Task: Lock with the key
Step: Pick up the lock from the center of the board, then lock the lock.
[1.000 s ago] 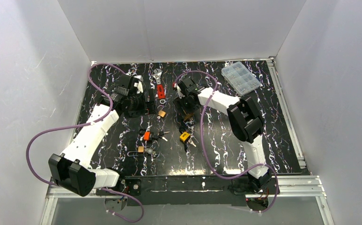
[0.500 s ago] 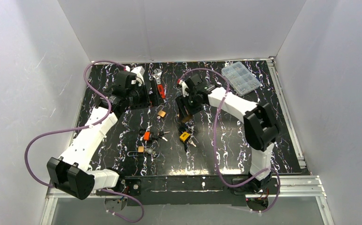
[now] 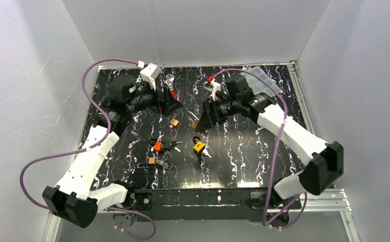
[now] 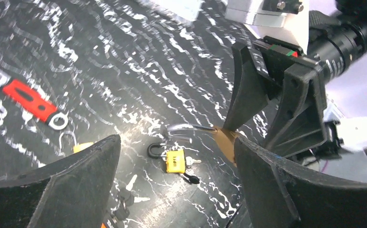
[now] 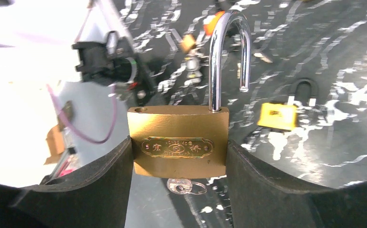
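My right gripper (image 5: 179, 156) is shut on a brass padlock (image 5: 177, 147), gripping its body by the two sides. Its steel shackle (image 5: 229, 52) stands open and points away from me. A small silver key (image 5: 181, 185) sticks out of the body's underside. In the top view the right gripper (image 3: 203, 121) holds the padlock (image 3: 196, 124) above the middle of the mat. My left gripper (image 3: 175, 103) is open and empty, just left of it and facing it. From the left wrist, the padlock's brass body (image 4: 226, 140) and shackle (image 4: 186, 127) show beyond the left gripper (image 4: 175, 142).
On the black marbled mat lie a yellow padlock (image 3: 199, 146) with keys, an orange padlock (image 3: 157, 146), a small brass padlock (image 3: 174, 122) and another small one (image 3: 152, 161). A red-handled wrench (image 3: 172, 96) lies at the back. A clear parts box (image 3: 263, 75) sits back right.
The right arm swung out to the right and lifted the brass padlock off the mat. The left gripper rose and moved right toward it.
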